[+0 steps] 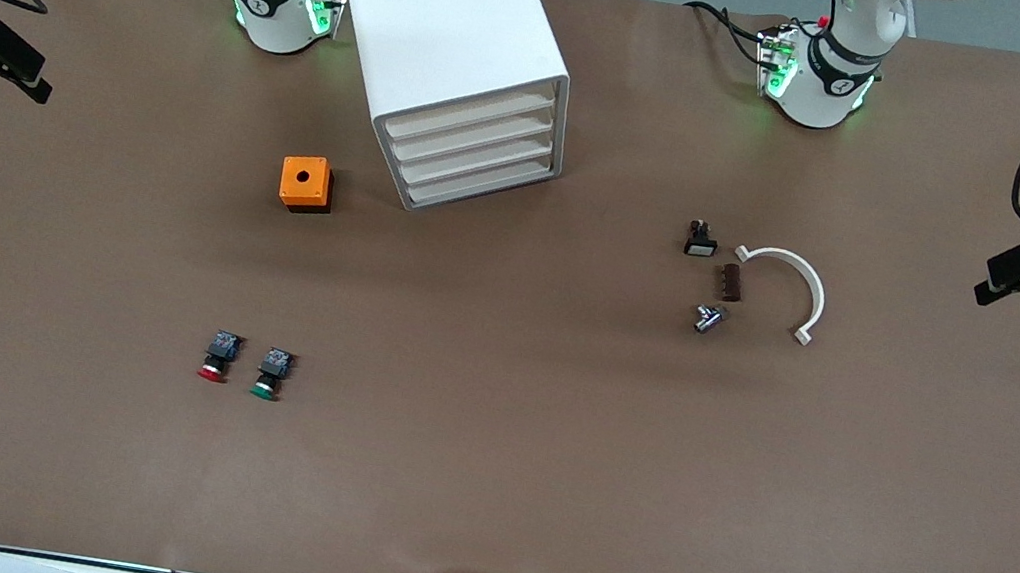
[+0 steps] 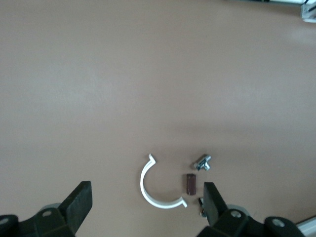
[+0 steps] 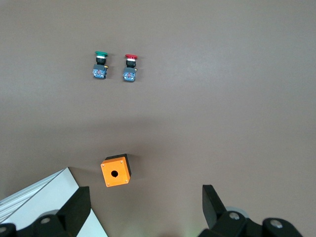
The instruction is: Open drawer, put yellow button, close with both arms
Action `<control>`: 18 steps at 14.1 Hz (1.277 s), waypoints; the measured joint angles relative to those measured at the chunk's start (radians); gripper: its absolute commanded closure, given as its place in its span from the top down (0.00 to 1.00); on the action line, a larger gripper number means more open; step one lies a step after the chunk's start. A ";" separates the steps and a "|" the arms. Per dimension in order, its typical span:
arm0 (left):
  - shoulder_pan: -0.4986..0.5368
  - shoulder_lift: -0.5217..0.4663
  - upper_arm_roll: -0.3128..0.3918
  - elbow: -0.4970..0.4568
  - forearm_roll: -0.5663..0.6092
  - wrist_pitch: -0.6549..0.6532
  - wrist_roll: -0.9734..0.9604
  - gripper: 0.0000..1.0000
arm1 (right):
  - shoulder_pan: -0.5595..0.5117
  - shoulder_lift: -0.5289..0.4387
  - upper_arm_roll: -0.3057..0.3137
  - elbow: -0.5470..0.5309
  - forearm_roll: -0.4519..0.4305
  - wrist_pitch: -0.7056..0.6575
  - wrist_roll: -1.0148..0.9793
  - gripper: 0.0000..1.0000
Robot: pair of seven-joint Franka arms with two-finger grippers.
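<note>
The table (image 1: pixel 477 504) is left broadly bare from four to eight o'clock. The drawer cabinet (image 1: pixel 463 57), at eleven o'clock, is shut and skewed, so it could be dragged when a drawer is pulled. The left gripper (image 2: pixel 145 190) is held wide at three o'clock, the right gripper (image 3: pixel 143 195) wide at nine. The yellow button is likely the orange-yellow box at ten o'clock; the red switch (image 1: pixel 216 358) or green switch (image 1: pixel 271 374), at seven o'clock, could be taken instead.

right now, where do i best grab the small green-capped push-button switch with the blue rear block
Grip the green-capped switch by its black middle body, straight down from above. It lies on its side, cap toward the front camera, and the gap to the red-capped switch beside it probably admits one finger.
</note>
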 measured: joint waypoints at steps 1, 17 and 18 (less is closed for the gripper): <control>-0.002 0.021 0.000 0.030 0.000 -0.004 0.000 0.99 | 0.000 -0.001 0.000 0.000 0.000 0.000 0.000 1.00; -0.084 0.056 -0.007 0.076 0.082 -0.054 -0.097 1.00 | 0.000 -0.001 -0.001 -0.004 0.000 0.010 -0.045 1.00; -0.087 0.056 -0.008 0.077 0.082 -0.054 -0.104 0.99 | 0.000 -0.001 -0.001 -0.005 0.000 0.011 -0.045 1.00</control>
